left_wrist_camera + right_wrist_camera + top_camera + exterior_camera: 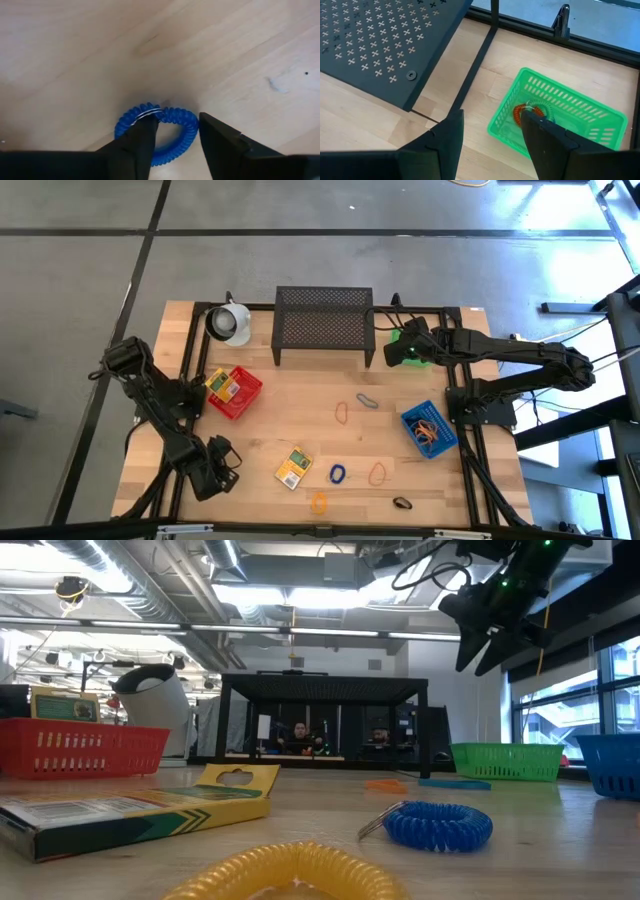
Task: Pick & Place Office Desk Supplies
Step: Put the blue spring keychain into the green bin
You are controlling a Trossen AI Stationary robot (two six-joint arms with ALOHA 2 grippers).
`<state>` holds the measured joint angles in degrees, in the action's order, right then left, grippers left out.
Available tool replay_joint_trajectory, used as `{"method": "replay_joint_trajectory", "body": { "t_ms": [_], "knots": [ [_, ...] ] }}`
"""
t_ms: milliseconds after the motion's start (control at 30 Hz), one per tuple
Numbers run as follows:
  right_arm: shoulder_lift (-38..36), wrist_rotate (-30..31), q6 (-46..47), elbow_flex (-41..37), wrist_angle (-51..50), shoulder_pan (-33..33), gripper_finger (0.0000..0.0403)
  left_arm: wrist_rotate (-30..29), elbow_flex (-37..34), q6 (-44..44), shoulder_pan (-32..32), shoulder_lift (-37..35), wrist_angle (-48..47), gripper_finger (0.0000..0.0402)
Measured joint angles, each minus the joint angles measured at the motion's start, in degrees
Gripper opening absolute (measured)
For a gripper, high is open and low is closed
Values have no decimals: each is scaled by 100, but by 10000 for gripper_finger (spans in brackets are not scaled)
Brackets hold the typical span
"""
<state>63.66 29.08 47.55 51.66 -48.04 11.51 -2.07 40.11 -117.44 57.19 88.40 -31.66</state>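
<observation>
Blue coiled plastic loop (337,473) with small metal ring lies flat on wooden table (300,410) near front edge. Long axis runs roughly front-to-back in high view.

Left gripper (222,458) sits well apart, toward table's left. Fingers spread, nothing pinched. Another blue loop shows between them in wrist view.

Right gripper (400,348) hangs above green slotted plastic bin (580,107), fingers spread, empty.
</observation>
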Motion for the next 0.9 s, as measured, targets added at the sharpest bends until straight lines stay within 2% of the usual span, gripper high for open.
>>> {"method": "replay_joint_trajectory", "body": {
  "t_ms": [400,600,667,900],
  "knots": [
    [0,5,-2,0,1,0,197,34,-12,172,-38,7,-260,13],
    [0,5,93,0,1,0,194,-15,52,452,-174,1,-308,14],
    [0,5,143,0,1,0,192,-334,92,604,-240,-65,-299,13],
    [0,-32,150,0,69,0,189,-2234,285,1409,-477,-428,-263,10]
  ]
}}
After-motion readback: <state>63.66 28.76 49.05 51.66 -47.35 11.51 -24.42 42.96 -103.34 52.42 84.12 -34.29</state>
